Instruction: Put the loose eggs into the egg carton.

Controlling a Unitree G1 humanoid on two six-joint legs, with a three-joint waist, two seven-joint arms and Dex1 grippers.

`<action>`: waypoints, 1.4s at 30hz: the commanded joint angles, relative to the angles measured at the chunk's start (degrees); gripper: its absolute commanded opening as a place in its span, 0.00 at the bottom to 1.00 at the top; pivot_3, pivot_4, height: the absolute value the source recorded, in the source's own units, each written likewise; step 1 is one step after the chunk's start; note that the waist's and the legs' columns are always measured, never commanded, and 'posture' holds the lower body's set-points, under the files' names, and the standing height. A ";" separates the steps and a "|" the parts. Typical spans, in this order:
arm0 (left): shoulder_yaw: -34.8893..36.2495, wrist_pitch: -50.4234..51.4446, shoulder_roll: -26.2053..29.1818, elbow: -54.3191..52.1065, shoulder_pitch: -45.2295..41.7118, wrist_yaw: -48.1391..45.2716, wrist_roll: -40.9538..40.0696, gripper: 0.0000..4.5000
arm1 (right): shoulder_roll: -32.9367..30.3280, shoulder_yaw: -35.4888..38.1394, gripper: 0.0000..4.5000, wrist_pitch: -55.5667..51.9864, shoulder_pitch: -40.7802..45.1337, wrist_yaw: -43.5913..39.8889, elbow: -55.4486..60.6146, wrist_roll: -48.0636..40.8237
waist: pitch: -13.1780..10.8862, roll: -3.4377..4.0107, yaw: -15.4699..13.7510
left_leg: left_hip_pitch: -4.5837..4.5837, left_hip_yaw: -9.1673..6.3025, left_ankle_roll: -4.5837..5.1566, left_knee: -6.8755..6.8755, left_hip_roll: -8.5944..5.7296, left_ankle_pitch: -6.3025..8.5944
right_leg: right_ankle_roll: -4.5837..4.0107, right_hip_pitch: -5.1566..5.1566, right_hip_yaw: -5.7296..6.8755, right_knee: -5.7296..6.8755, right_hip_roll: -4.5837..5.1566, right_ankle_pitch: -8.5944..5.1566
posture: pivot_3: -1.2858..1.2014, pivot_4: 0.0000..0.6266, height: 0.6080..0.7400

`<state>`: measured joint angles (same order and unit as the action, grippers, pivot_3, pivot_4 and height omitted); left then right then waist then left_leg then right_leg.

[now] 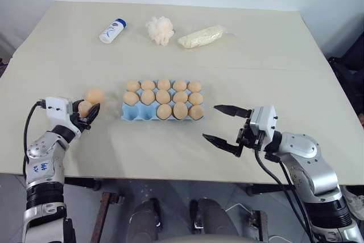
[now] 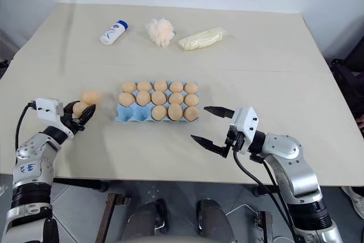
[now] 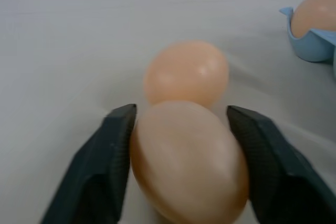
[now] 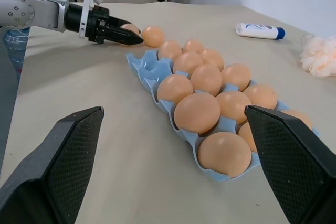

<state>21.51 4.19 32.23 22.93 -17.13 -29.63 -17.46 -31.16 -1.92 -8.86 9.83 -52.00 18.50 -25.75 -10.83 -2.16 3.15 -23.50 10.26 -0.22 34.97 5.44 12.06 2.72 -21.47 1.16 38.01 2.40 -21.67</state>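
My left gripper (image 1: 88, 112) is at the table's left, shut on a tan-orange loose egg (image 3: 189, 161), with a black finger (image 3: 105, 166) pressed against each side. A second loose egg (image 1: 94, 95) lies on the table just beyond it, touching or nearly touching the held one. The light blue egg carton (image 1: 132, 115) sits mid-table to the right of these eggs. Several eggs fill its cups, and the two front-left cups are bare. My right gripper (image 1: 210, 122) hovers open just right of the carton's near corner, holding nothing.
Along the far side of the table lie a white bottle with a blue cap (image 1: 112, 30), a fluffy pale puff (image 1: 160, 29) and a clear bag of pale stuff (image 1: 201, 36). The table's front edge runs close under both arms.
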 commanded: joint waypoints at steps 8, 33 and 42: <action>-0.65 -3.35 2.56 -18.65 9.15 -15.34 -7.66 0.51 | -0.74 1.37 1.00 -0.10 -0.66 0.23 2.67 -0.60 | 0.00 0.00 -0.16 | -0.01 0.00 -0.12 -0.05 0.02 0.10 | -0.02 0.00 0.02 -0.03 0.02 -0.01 | 0.52 0.24 1.00; -13.37 -6.55 2.19 -6.33 -7.59 -27.67 -2.44 0.94 | 0.56 1.96 1.00 2.18 -5.40 4.47 5.09 1.60 | -0.01 0.02 0.01 | 0.00 0.07 -0.26 0.04 0.07 -0.15 | 0.01 -0.03 -0.10 -0.01 -0.11 0.03 | 0.52 0.24 1.00; -6.40 -3.79 9.76 -11.87 4.85 -34.57 -7.68 0.97 | -0.19 1.48 1.00 3.78 -5.61 1.76 3.62 1.32 | -0.01 0.02 0.12 | 0.00 0.07 -0.29 -0.06 0.10 -0.12 | -0.03 -0.05 -0.08 -0.05 -0.11 0.00 | 0.52 0.24 1.00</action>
<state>12.89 0.50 40.56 13.54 -13.19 -62.79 -23.49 -30.88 -1.11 -6.28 4.10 -49.42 21.73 -23.90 -10.84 -2.14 3.27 -23.49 10.33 -0.50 34.91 5.54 11.95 2.67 -21.53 1.08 37.96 2.30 -21.67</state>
